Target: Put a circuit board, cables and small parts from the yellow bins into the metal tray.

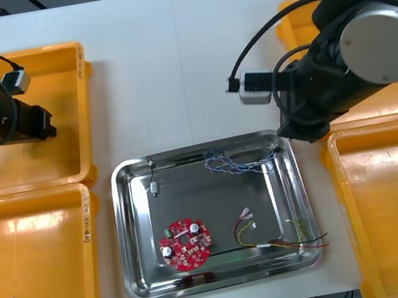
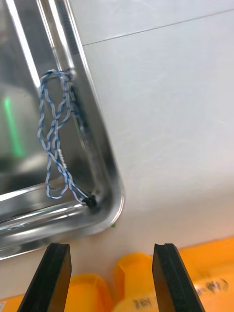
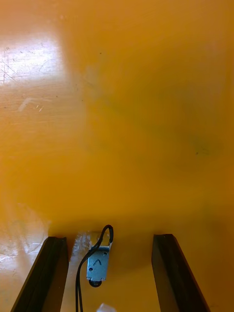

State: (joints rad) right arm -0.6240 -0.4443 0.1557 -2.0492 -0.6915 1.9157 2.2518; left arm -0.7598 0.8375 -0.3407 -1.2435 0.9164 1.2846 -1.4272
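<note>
L gripper, spread, is hovering over small metal part in far-left yellow bin, prob. needing descent & pinch; R gripper, spread, is moving nr metal tray.

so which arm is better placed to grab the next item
Left. The left gripper, open, hangs over a yellow bin with a small metal part on a black cable between its fingers. The right gripper, also open, is over table by the metal tray.

Bare middle of shiny metal tray open to me; round red circuit board and twisted blue-white cable flank it.
</note>
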